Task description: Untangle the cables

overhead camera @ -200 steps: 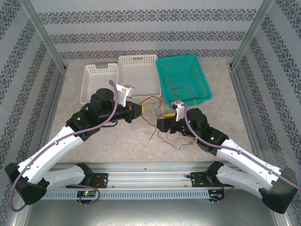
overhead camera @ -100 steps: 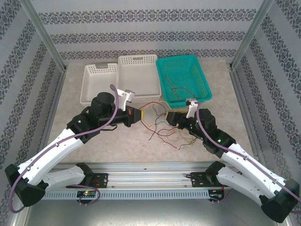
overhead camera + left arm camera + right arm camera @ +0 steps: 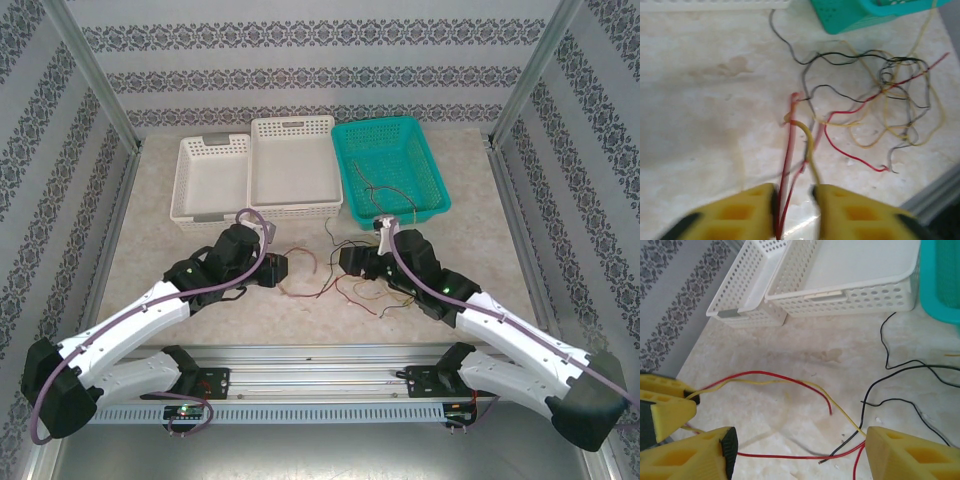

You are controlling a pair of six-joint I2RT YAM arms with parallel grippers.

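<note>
The cables (image 3: 330, 285) lie as a loose tangle of red, yellow and black wires on the table between my two grippers. In the left wrist view the main tangle (image 3: 890, 100) spreads at upper right. My left gripper (image 3: 795, 212) hovers well above the table with its jaws slightly apart, so it is open. Two red strands (image 3: 786, 165) and a yellow one run through the gap. My right gripper (image 3: 800, 455) stands partly open well above the table, and a red cable (image 3: 770, 456) lies across the gap untouched. A red and yellow pair (image 3: 765, 377) arcs toward the left gripper's fingers (image 3: 665, 410).
Two white baskets (image 3: 210, 150) (image 3: 292, 125) and a teal basket (image 3: 390, 125) line the back of the table. A few thin wires (image 3: 385, 190) lie in the teal one. The metal rail (image 3: 320, 365) runs along the near edge.
My left gripper has dropped toward the table and come nearer, and its jaws have parted from shut. The right gripper swung right, then back left. The wires now lie slacker.
</note>
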